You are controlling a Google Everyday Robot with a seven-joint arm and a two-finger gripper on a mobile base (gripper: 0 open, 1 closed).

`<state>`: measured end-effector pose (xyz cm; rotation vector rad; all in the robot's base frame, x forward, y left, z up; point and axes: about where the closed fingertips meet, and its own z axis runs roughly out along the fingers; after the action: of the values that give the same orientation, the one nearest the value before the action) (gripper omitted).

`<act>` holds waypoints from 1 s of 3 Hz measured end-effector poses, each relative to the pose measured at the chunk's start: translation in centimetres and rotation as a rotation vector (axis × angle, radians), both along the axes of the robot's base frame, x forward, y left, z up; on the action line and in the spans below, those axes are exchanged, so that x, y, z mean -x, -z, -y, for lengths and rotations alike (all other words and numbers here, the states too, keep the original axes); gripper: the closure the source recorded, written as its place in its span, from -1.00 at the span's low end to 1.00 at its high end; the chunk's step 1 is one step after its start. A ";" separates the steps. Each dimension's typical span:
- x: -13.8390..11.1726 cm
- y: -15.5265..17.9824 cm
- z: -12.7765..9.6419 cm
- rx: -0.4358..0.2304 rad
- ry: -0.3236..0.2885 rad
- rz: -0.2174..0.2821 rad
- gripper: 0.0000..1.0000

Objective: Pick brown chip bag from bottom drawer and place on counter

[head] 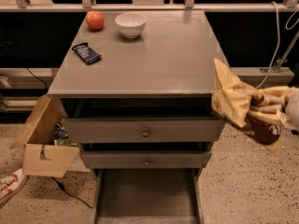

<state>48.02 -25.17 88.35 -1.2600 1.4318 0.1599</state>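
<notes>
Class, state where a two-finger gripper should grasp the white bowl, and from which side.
Probably its rim, from above, one finger inside: the bowl stands upright and open on the counter. The gripper is right of the counter, holding the chip bag.

Apple (95, 20), white bowl (131, 24), blue packet (87, 53), cardboard box (44, 146).

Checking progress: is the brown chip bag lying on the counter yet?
No, the tool grips the brown chip bag in the air just off the right edge of the counter.
</notes>
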 end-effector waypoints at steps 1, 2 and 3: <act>-4.1 -5.0 -3.9 0.092 -0.089 0.078 1.00; -9.2 -8.8 -9.0 0.167 -0.176 0.125 1.00; -12.2 -9.4 -12.5 0.198 -0.230 0.110 1.00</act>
<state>60.18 -12.66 97.73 -1.5724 1.2281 0.1039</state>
